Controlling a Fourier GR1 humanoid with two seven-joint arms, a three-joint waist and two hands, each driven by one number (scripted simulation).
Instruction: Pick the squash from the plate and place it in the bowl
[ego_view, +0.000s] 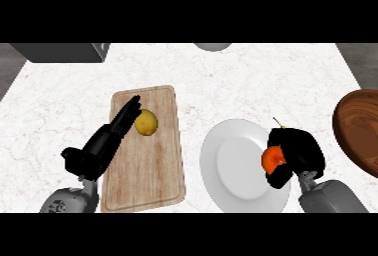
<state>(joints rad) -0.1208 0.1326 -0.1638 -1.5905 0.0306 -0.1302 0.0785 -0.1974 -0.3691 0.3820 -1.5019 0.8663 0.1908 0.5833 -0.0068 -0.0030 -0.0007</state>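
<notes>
Two hands: both are coming in from the near edge, one working and one idle.
Right hand (295, 152): its fingers and thumb are curling round the squash, so the pick step looks to be in hand.
Squash (272, 158): orange, it is sitting inside that curl with only its inner face showing, over the plate's right rim; whether it is lifted clear I cannot tell.
Plate (232, 165): white, it is lying just left of the right hand, its middle bare.
Left hand (111, 137): its fingers are lying straight, holding nothing, resting over the cutting board (151, 165) out of the way.
Lemon (146, 122): yellow, it is sitting just beside the left fingertips, no part of the job.
Bowl (358, 130): wooden, it is waiting beyond and right of the right hand, so the carry looks short.
</notes>
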